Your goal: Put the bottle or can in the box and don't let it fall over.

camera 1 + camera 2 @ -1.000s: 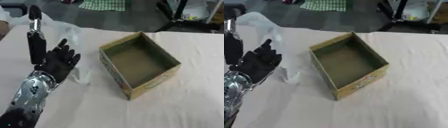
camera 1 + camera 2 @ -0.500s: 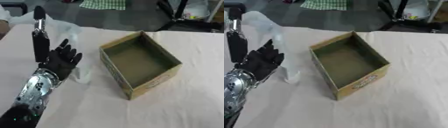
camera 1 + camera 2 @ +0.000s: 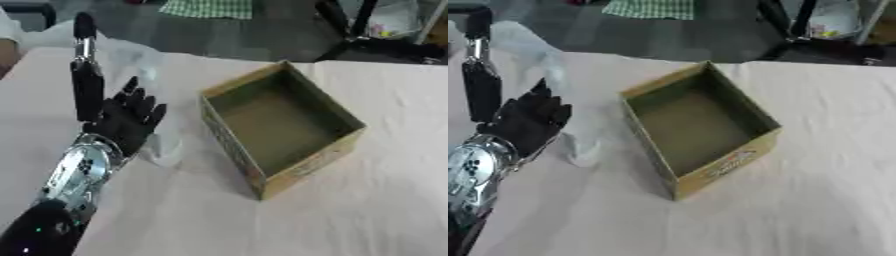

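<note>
My left robot hand [image 3: 125,122] raised at the counter's [image 3: 350,220] left side, fingers spread and holding nothing, thumb straight up; clear bottle [image 3: 150,107] upright just beyond it, left of the open, empty box [image 3: 278,125]; crumpled plastic behind

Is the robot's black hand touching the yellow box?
Apart. In the left eye view, bare tablecloth and a clear plastic thing lie between the left hand and the box.

Pale cloth-covered table [image 3: 376,200]; dark floor [image 3: 219,35] beyond; black stand legs [image 3: 350,30] far right.
</note>
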